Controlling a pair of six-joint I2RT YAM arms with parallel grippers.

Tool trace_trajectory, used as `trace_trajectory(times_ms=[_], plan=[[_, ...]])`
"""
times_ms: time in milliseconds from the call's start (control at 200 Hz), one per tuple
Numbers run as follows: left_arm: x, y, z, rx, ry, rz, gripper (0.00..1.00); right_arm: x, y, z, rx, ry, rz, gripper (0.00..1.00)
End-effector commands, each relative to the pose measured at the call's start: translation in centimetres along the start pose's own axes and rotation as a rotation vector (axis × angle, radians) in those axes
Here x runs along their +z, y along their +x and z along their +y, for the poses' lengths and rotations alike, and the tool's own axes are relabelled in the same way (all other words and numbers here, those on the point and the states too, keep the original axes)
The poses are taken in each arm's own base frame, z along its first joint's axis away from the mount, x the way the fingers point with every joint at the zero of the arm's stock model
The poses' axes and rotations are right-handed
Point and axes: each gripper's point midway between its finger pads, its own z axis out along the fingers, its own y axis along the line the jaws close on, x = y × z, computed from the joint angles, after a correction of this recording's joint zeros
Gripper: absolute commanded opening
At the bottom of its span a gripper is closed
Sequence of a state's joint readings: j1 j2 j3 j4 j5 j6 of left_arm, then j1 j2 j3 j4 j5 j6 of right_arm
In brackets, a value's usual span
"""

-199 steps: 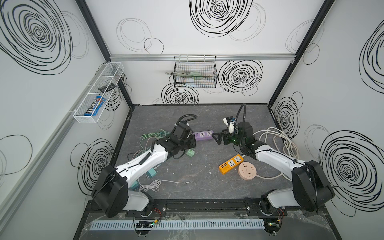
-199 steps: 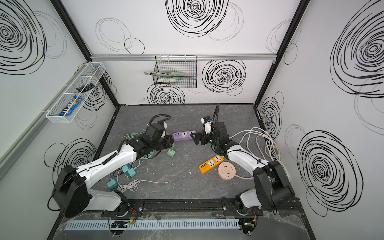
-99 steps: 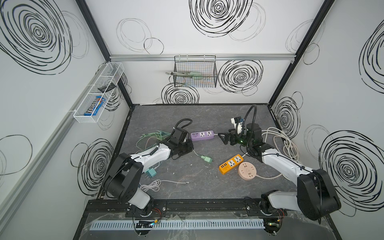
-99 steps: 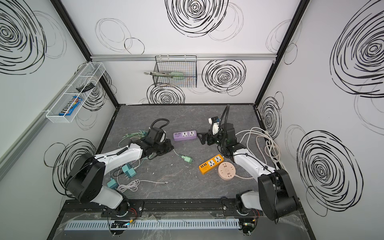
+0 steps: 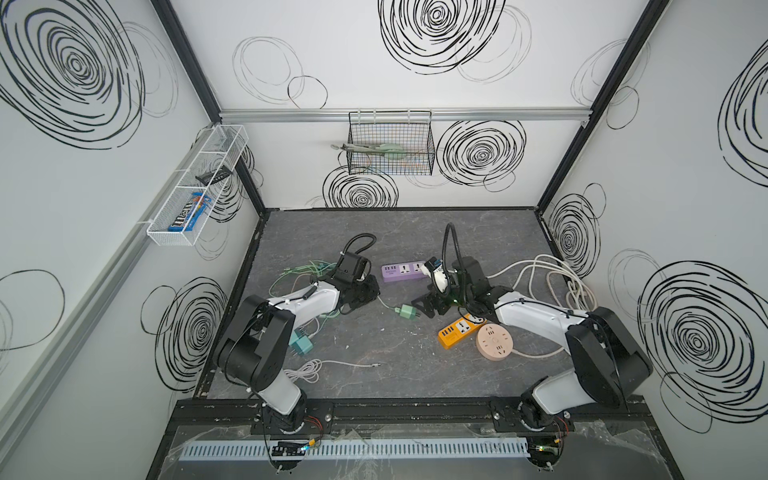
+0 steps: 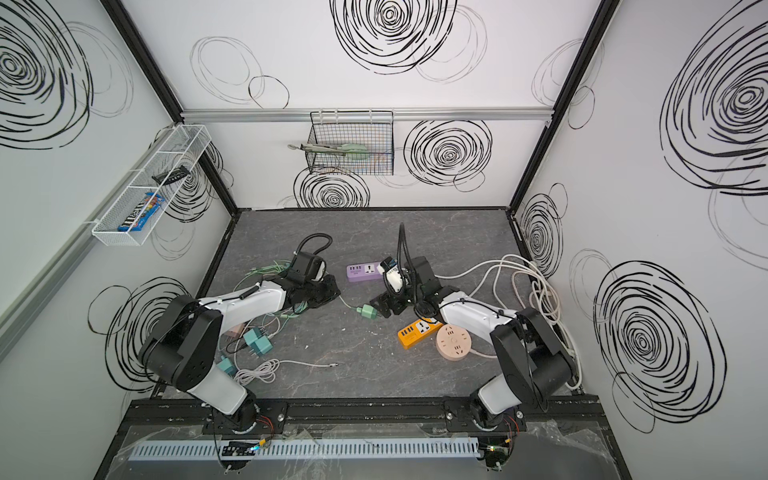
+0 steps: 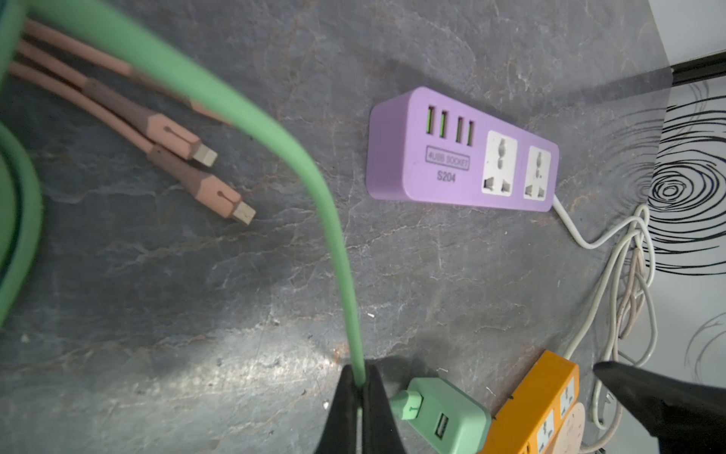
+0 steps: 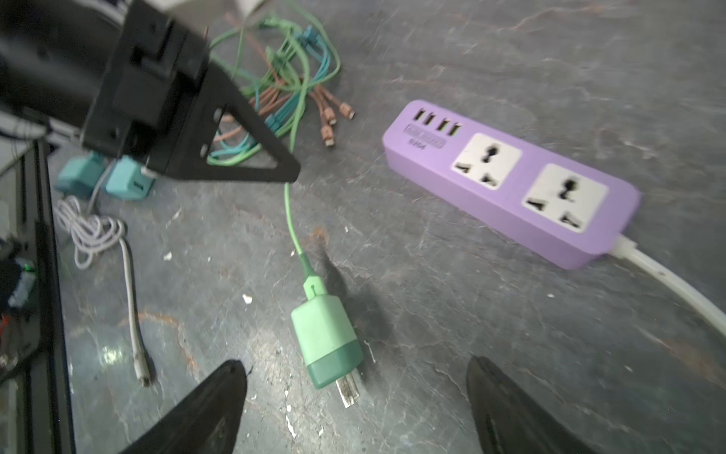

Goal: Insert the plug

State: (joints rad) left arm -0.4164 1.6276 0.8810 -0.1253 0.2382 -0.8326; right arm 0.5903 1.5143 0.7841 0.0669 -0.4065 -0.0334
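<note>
Now that the right gripper (image 8: 356,361) has swung off the purple power strip (image 8: 510,177) and down to the green plug (image 8: 328,342), pickup looks next. Its jaws are wide apart, straddling the plug without gripping it. The plug lies flat on the table (image 8: 491,314) between the arms, prongs toward that gripper, near the strip but not in it. The left gripper (image 7: 360,377) is clamped on the green cable (image 7: 334,220) just behind the plug. Versus a second ago, the left arm has pulled back from the strip and the plug sits further toward the middle. Nothing is inserted yet.
</note>
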Motion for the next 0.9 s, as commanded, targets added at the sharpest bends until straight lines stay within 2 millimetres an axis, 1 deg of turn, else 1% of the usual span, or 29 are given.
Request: trace_trajectory(times_ms=[0,90,170,235,445,610,810,896], plan=[[-0.1,-1.0,-0.5,0.051,0.004,-0.021,0.0,0.8,1.3,1.1,-0.154,-0.011,0.108,0.9],[-0.2,-1.1,-0.7,0.061,0.015,-0.022,0.0,1.2,2.7,1.1,-0.273,0.007,0.186,0.88],[-0.2,-1.0,-0.9,0.068,0.031,-0.021,0.0,1.3,3.3,0.8,-0.341,0.015,0.217,0.86],[-0.2,-1.0,-1.1,0.072,0.04,-0.02,0.0,1.4,3.9,1.1,-0.405,-0.011,0.236,0.85],[-0.3,-1.2,-1.4,0.082,0.051,-0.027,0.0,1.9,4.8,1.2,-0.498,-0.054,0.277,0.81],[-0.3,-1.3,-1.5,0.082,0.057,-0.03,0.0,2.7,4.3,1.3,-0.538,-0.059,0.253,0.79],[-0.3,-1.3,-1.6,0.081,0.066,-0.031,0.0,4.4,4.4,1.4,-0.565,-0.069,0.272,0.72],[-0.3,-1.2,-1.6,0.08,0.068,-0.032,0.0,5.1,4.5,1.1,-0.574,-0.061,0.281,0.66]])
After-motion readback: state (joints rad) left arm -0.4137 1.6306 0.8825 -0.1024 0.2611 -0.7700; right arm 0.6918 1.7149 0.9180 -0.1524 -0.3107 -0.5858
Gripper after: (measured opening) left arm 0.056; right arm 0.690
